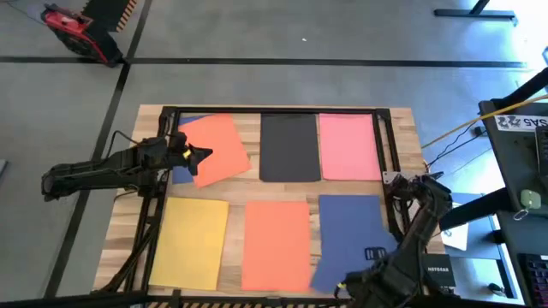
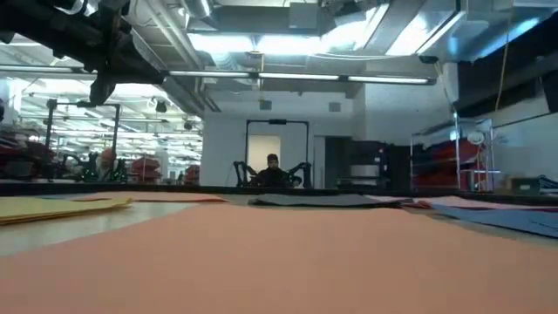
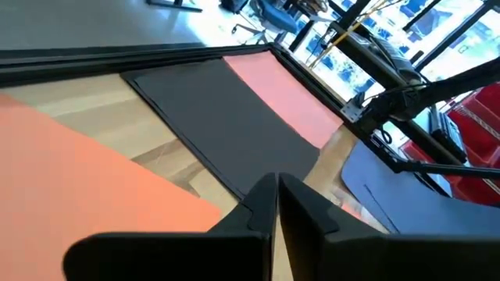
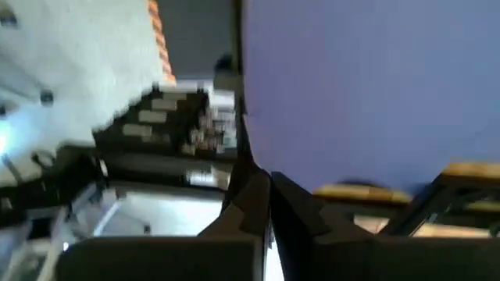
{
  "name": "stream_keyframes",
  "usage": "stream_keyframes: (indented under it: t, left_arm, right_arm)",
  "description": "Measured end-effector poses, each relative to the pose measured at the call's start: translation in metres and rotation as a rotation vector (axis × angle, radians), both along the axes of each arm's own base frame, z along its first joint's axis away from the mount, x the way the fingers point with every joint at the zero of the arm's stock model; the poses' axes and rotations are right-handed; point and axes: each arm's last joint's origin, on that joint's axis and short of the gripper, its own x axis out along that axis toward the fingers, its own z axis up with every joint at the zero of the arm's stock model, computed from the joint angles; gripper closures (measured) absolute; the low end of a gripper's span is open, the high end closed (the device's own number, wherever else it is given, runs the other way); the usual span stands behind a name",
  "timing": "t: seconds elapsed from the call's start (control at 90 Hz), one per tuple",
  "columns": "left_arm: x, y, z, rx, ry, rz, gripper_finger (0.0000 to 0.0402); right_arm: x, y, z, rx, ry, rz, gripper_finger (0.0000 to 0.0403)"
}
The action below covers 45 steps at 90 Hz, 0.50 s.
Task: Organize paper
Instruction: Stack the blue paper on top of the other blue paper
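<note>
Overhead view of the wooden counter (image 1: pixel 402 128) with coloured sheets laid in two rows of three. Lower row, nearest the frame's bottom edge: a yellow sheet (image 1: pixel 190 242) at lower left, an orange sheet (image 1: pixel 276 246) at lower centre, and a blue sheet (image 1: pixel 351 239) at lower right, the last slightly skewed. The right gripper (image 1: pixel 342 287) rests at the bottom edge of the frame, at the blue sheet's lower corner; in its wrist view the fingers (image 4: pixel 248 195) appear pressed together, with blue paper filling only the upper right of the view beyond them, and whether they pinch that sheet cannot be told. Upper row: a black sheet (image 1: pixel 289 147) at upper centre and a pink sheet (image 1: pixel 348 146) at upper right, both square to the frame rails. At upper left, a second orange sheet (image 1: pixel 218 150) lies rotated, covering most of a second blue sheet (image 1: pixel 181 145) whose edge shows beneath it. The left gripper (image 1: pixel 199 155) is over this tilted orange sheet's left part, fingers (image 3: pixel 262 204) closed together above the paper. Judged from the layout, five positions are filled in a roughly orderly way; the upper-left pair is overlapped and askew and seems the main work left, along with squaring the lower blue sheet.
</note>
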Motion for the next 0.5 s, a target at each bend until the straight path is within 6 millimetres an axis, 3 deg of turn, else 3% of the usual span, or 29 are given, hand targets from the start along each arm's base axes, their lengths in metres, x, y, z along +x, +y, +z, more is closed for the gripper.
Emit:
stream_keyframes:
  t: [0.222, 0.5]
  left_arm:
    - [0.0, 0.0, 0.0, -0.001, 0.0, 0.001, 0.0402]
    - [0.0, 0.0, 0.0, -0.012, -0.005, 0.005, 0.0402]
  right_arm:
    - [-0.022, 0.004, -0.034, -0.052, 0.114, 0.124, 0.0403]
    - [-0.028, -0.012, -0.072, -0.201, 0.169, 0.154, 0.0403]
